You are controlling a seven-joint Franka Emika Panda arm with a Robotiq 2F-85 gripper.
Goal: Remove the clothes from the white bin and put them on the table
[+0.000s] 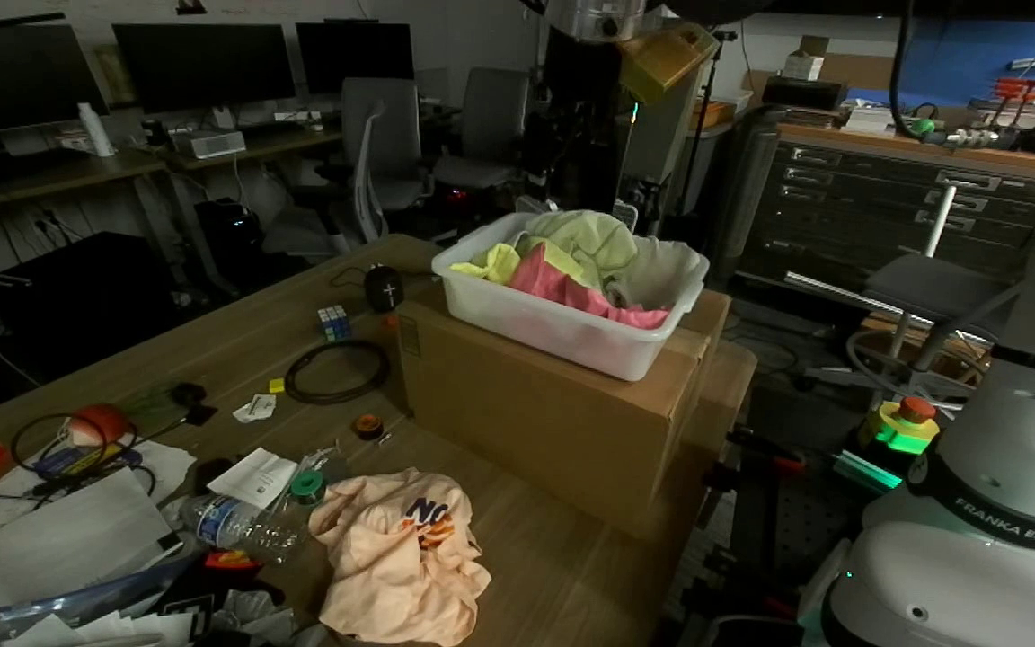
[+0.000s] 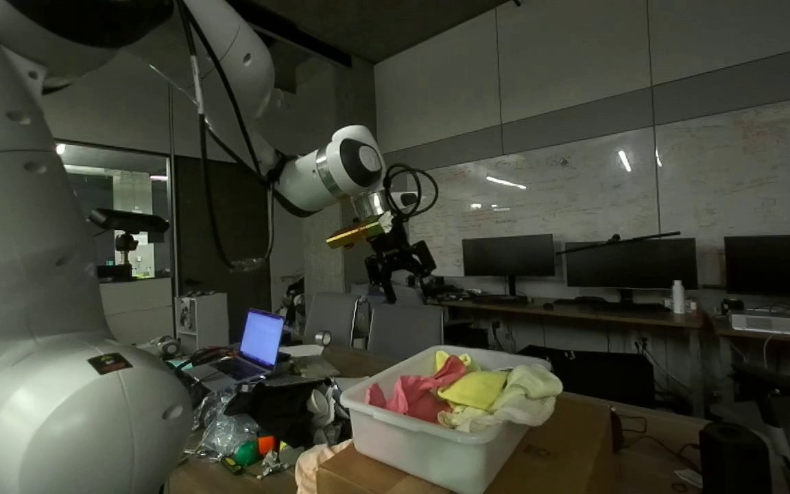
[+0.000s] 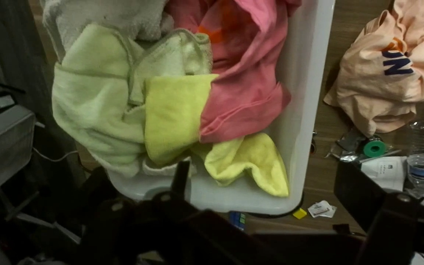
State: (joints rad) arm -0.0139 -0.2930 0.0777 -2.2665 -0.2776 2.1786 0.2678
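Note:
The white bin sits on a cardboard box on the table. It also shows in an exterior view and the wrist view. Inside lie a pink cloth, yellow cloth, a pale green cloth hanging over the rim, and a greyish towel. A peach shirt with dark lettering lies crumpled on the table beside the box. My gripper is open and empty, above the bin and apart from the clothes. Its spread fingers show in the wrist view.
The cardboard box raises the bin above the table. A plastic bottle, papers, a cable coil, a puzzle cube and a black speaker lie around. A laptop stands farther off.

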